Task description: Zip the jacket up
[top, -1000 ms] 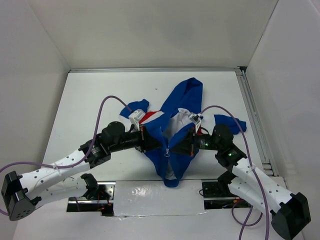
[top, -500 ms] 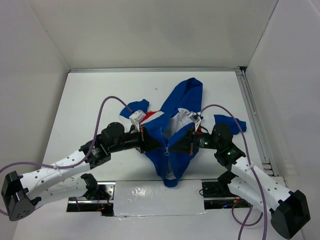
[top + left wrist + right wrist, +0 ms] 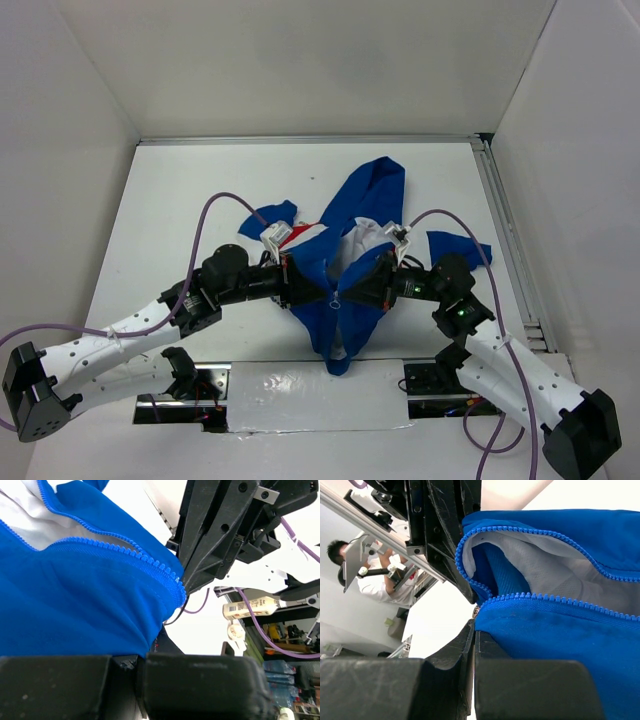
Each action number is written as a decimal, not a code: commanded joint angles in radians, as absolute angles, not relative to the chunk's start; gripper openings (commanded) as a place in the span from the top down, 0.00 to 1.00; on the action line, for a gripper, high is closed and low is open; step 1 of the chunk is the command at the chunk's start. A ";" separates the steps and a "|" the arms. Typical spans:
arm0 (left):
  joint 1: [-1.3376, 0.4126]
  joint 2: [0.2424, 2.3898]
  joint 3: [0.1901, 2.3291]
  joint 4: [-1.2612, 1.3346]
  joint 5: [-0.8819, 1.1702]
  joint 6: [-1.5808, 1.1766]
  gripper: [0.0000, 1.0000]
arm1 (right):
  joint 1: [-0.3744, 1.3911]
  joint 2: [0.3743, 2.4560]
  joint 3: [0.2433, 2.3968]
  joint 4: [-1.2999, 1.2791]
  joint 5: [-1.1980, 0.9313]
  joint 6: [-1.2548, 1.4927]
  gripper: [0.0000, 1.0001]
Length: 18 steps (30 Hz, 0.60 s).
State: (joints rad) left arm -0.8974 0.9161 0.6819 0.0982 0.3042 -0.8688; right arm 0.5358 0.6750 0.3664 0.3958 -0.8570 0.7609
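The blue jacket [image 3: 345, 225] lies mid-table, hood toward the back, white lining [image 3: 362, 240] showing in the open front and a red panel [image 3: 300, 230] on its left. My left gripper [image 3: 300, 287] is shut on the left front panel beside the zipper; the left wrist view shows blue fabric [image 3: 75, 605] running into the closed jaws [image 3: 141, 656]. My right gripper [image 3: 372, 290] is shut on the right front panel; the right wrist view shows fabric [image 3: 555, 630] clamped at the jaws [image 3: 474, 632], just below the zipper teeth [image 3: 535, 597]. The zipper slider [image 3: 336, 303] hangs between the grippers.
White walls enclose the table on three sides. An aluminium rail [image 3: 507, 235] runs along the right edge. A foil-taped plate [image 3: 310, 397] lies at the near edge between the arm bases. Purple cables [image 3: 205, 215] loop over both arms.
The right arm has risen slightly, still holding the jacket front. The fabric between the grippers has moved a little. The left arm has barely moved.
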 commanded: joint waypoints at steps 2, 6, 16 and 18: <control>-0.897 0.891 0.692 0.193 0.367 -0.881 1.00 | 0.532 0.667 0.367 0.465 -0.891 0.730 1.00; -0.897 0.908 0.712 0.192 0.405 -0.859 1.00 | 0.534 0.676 0.383 0.419 -0.933 0.683 1.00; -0.897 0.943 0.741 0.160 0.416 -0.884 0.62 | 0.535 0.675 0.380 0.420 -0.936 0.670 1.00; -0.897 0.953 0.744 0.160 0.420 -0.884 0.61 | 0.534 0.678 0.374 0.448 -0.930 0.692 1.00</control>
State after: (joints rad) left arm -0.8974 0.9459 0.6941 0.1055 0.3859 -0.8749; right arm 0.5358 0.6846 0.3660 0.3756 -0.9279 0.6868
